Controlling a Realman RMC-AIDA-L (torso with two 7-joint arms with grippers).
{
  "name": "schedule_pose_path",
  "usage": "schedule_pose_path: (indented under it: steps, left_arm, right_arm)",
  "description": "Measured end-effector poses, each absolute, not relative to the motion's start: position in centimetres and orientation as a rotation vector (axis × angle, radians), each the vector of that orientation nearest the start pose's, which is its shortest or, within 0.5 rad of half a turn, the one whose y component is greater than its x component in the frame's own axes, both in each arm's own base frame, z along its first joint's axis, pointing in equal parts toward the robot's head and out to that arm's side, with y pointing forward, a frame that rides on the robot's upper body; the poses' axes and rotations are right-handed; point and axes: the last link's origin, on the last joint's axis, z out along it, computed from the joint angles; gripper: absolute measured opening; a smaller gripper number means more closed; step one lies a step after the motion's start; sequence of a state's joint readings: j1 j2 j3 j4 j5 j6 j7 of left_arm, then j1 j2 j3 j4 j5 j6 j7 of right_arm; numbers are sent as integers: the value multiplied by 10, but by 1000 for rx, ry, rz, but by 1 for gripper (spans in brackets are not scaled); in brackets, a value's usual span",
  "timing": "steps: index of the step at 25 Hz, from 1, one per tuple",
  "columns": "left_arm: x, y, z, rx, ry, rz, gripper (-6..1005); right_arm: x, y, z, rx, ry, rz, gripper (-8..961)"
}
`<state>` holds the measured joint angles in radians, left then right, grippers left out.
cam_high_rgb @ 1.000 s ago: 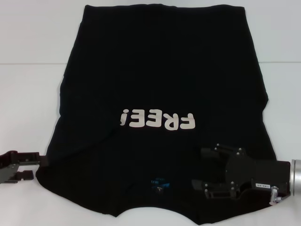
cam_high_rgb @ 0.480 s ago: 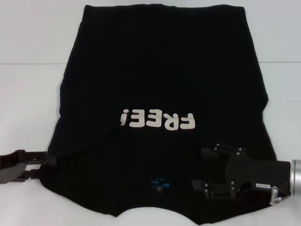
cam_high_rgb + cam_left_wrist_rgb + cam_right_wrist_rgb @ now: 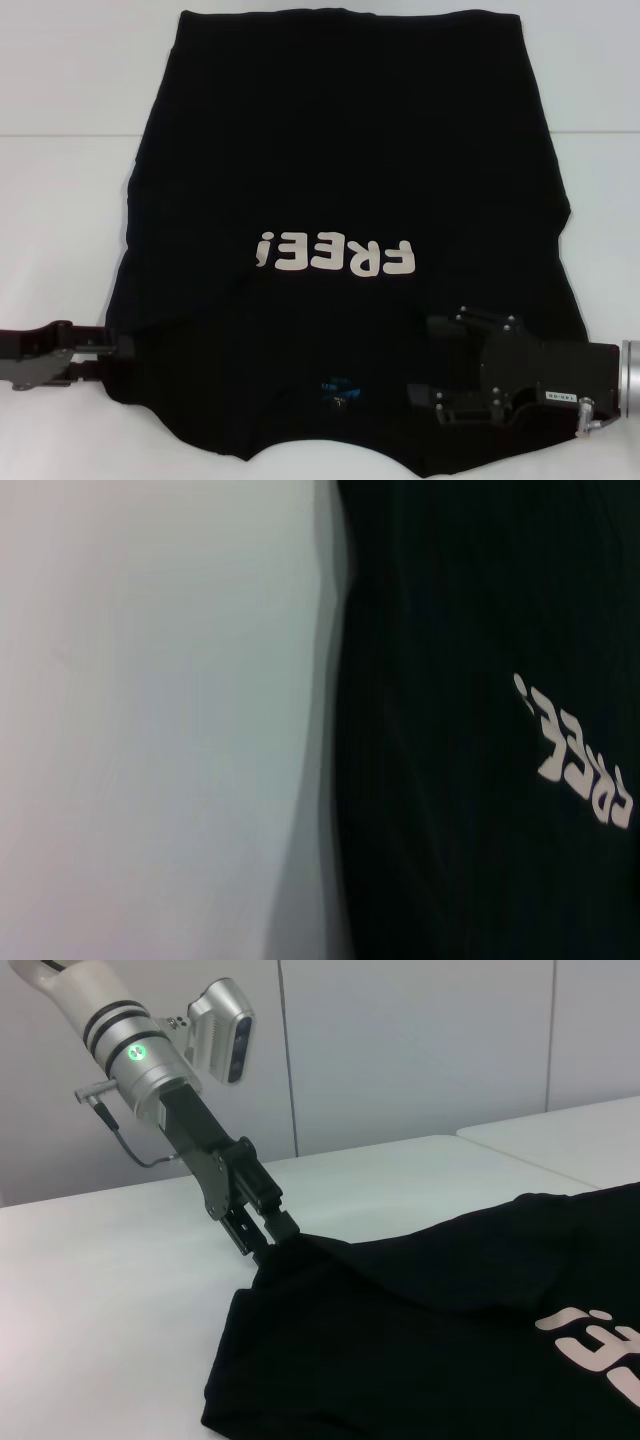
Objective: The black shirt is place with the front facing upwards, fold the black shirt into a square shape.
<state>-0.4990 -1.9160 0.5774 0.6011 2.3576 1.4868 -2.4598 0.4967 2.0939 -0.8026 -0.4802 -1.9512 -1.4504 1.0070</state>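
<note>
Left fingers (image 3: 268, 1232) start closing on black shirt (image 3: 340, 150) sleeve; white table (image 3: 60, 200), white walls (image 3: 400, 1050).

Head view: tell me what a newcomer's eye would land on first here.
The black shirt fills most of the white table, its white "FREE!" lettering reading upside down from the robot's side. The left gripper is at the shirt's left edge, where the right wrist view shows the cloth lifted at its fingertips. The right gripper lies over the shirt's near right part, beside the small blue neck label.
</note>
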Motion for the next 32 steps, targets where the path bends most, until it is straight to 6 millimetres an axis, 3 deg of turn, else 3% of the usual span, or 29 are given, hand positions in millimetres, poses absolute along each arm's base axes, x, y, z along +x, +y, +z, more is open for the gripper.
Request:
schedule_pose_path:
  steps: [2, 5, 15, 21, 26, 32]
  left_arm:
    - [-352, 315, 52, 2302, 2427, 408, 753]
    - [-352, 316, 51, 2322, 2421, 369, 583]
    - [-350, 319, 52, 2367, 2412, 358, 337]
    - [-350, 320, 53, 2372, 2409, 359, 138]
    - [-352, 319, 57, 2358, 2431, 374, 29]
    - [-356, 317, 66, 2313, 2470, 419, 36]
  right_arm:
    - [279, 303, -48, -2791, 338, 615, 917]
    - [279, 303, -47, -2783, 341, 626, 917]
    - [279, 302, -46, -2780, 342, 634, 916]
    - [278, 303, -46, -2775, 342, 640, 915]
    - [278, 304, -45, -2770, 343, 645, 915]
    - [278, 304, -45, -2770, 339, 645, 916]
